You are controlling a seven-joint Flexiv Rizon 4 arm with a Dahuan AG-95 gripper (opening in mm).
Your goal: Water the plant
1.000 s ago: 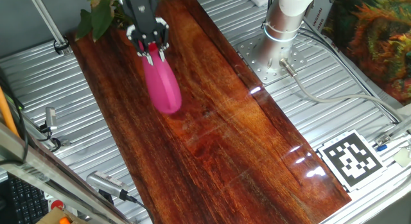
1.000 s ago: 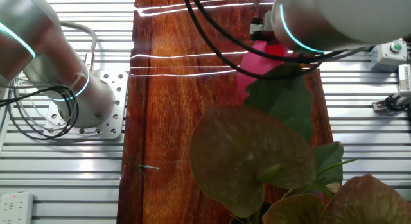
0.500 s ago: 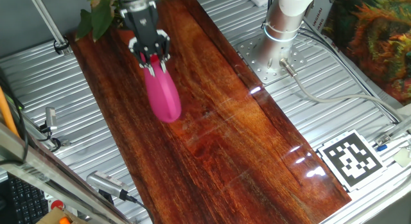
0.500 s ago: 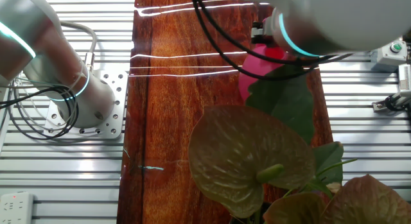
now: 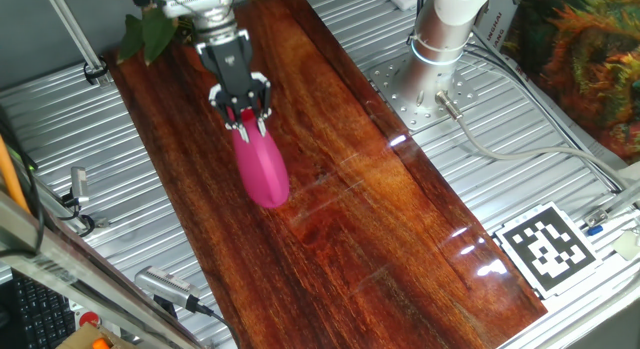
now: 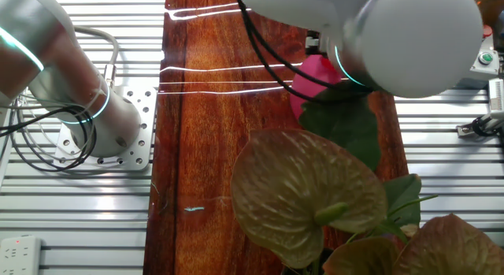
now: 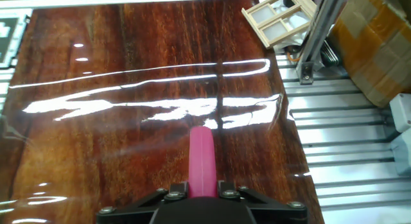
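Claw (image 5: 243,116) clenched on the narrow end of the pink watering can (image 5: 262,171), body hanging low over the wooden bench (image 5: 380,229), probably for carrying level. The plant (image 5: 148,29) sits at the bench's far corner, close to the arm, not yet watered.

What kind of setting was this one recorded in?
Most likely a robotics lab bench: a wooden board laid over a ribbed aluminium table, with a printed fiducial marker and the robot base bolted down.
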